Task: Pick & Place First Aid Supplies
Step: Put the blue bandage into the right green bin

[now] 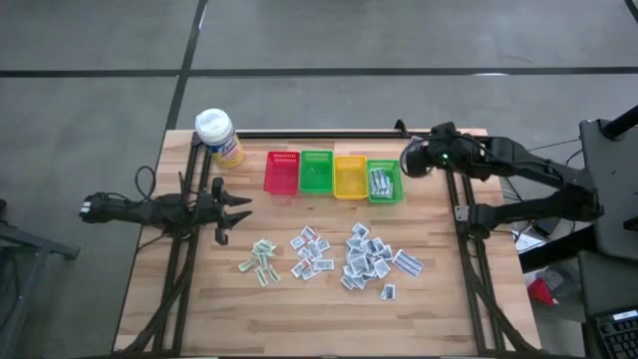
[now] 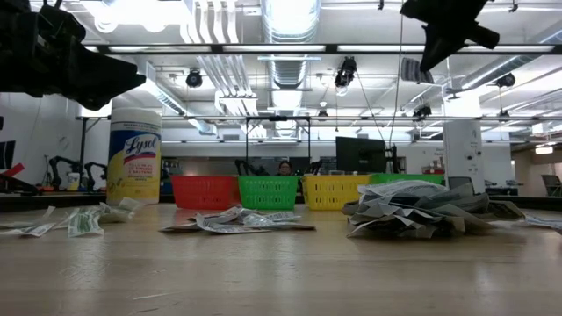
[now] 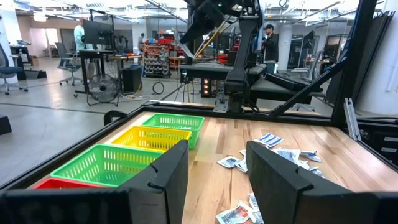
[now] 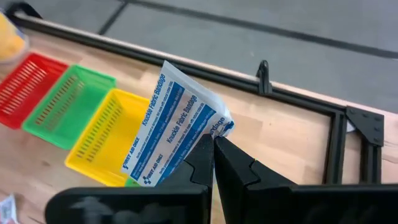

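While pinched, a packet (image 4: 177, 127) sits in the right end effector (image 4: 213, 144).

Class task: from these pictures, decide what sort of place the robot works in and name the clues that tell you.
Probably a robotics lab or workshop in a large industrial hall: exposed ceiling ducts, a concrete floor and desks with monitors, beyond a wooden table.

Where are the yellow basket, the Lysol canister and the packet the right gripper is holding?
Yellow basket (image 1: 350, 178), high view, its floor.
Lysol canister (image 2: 133, 158), low view, its label.
Held packet (image 4: 174, 134), right wrist view, its printed face.
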